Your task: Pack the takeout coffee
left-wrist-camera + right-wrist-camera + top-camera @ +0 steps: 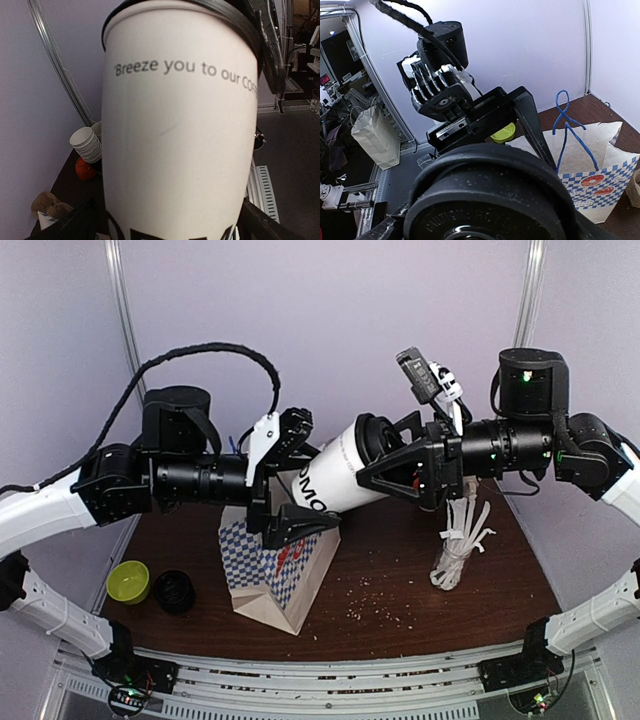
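Note:
The takeout coffee, a tall white cup (pixel 335 478) with a black lid, hangs tilted in the air above the blue-and-white checked paper bag (pixel 280 575). My right gripper (pixel 385 452) is shut on its lid end; the black lid (pixel 490 200) fills the bottom middle of the right wrist view. My left gripper (pixel 308 475) stands open at the cup's base end, its fingers spread wide on either side. The cup's white wall (pixel 180 150) fills the left wrist view, with my left gripper's (pixel 172 225) dark fingers at the bottom corners.
The bag (pixel 590 165) stands open with blue cord handles. A glass of white wrapped straws (pixel 460 540) stands at the right. A green dish (pixel 128 581) and a black ribbed piece (pixel 174 592) lie at the left. Crumbs dot the brown table (pixel 400 610).

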